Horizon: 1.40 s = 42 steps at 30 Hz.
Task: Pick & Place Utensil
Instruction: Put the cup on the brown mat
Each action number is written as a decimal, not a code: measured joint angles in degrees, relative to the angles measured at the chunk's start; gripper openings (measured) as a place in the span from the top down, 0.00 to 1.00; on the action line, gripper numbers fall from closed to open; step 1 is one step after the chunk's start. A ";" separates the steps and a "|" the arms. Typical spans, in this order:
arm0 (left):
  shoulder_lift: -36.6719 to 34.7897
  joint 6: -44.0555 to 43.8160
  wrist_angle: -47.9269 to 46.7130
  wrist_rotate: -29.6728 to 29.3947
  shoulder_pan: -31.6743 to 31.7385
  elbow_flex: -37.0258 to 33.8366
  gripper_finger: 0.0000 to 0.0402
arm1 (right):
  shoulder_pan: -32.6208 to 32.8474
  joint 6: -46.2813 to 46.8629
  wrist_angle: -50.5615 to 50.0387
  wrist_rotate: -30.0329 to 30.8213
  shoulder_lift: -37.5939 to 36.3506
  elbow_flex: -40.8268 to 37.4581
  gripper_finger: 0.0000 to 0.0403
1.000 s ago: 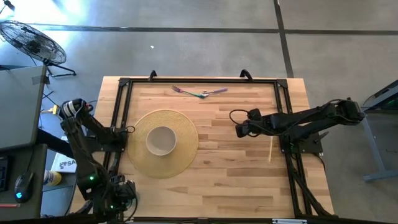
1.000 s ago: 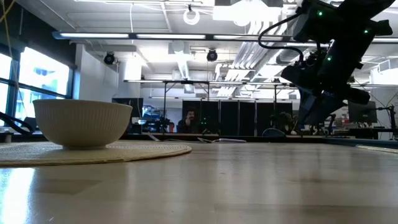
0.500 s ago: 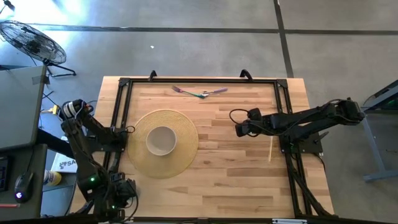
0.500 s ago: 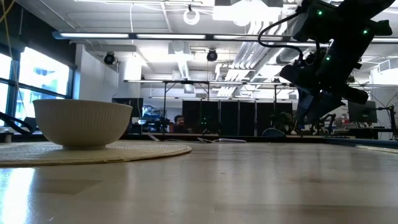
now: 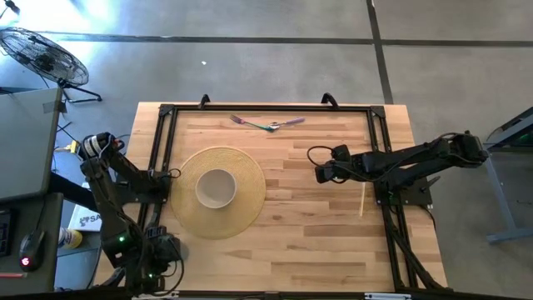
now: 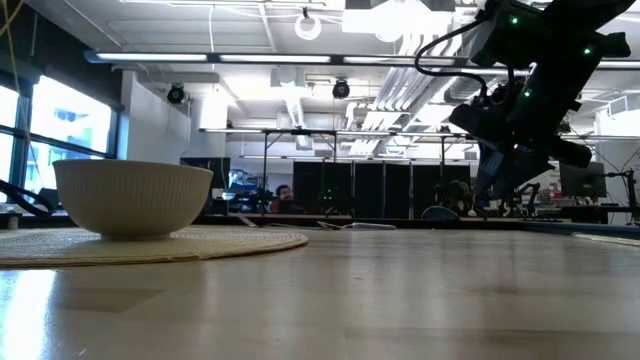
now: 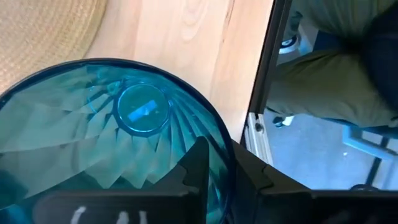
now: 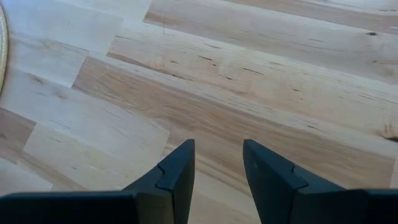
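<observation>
From above, the utensils [image 5: 268, 124] lie beyond the bowl [image 5: 216, 188] at the table's far edge, long axis running side to side. Right gripper [image 5: 320, 174] hovers right of the bowl.

Left wrist: left gripper [image 7: 214, 180] pinches a blue glass [image 7: 118, 149] rim.

Right wrist: fingers [image 8: 177, 171] parted, empty.

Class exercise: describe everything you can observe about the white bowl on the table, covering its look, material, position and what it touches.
The white ribbed bowl is round with fine vertical ridges on its outer wall and a matte, ceramic-looking surface. It stands upright, and from above its inside looks empty. It rests near the middle of the round woven straw placemat, on the left half of the light wooden table. Only the mat touches it; neither gripper is near it.
</observation>
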 joint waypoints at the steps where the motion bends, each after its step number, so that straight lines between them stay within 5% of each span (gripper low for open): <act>1: -0.01 0.68 -0.43 -0.11 0.00 0.03 0.92 | 0.00 0.00 0.00 0.00 0.00 0.00 0.68; 27: 0.23 7.04 -9.81 -5.85 0.07 1.31 0.98 | 0.00 0.00 0.00 2.43 0.00 0.00 0.68; 32: 0.36 11.88 -9.07 -11.08 0.24 3.14 0.98 | 0.00 0.00 0.38 2.69 0.00 0.00 0.68; 42: 3.12 24.46 -5.51 -9.80 7.47 3.40 0.98 | -0.02 -0.52 0.86 3.01 0.00 0.00 0.68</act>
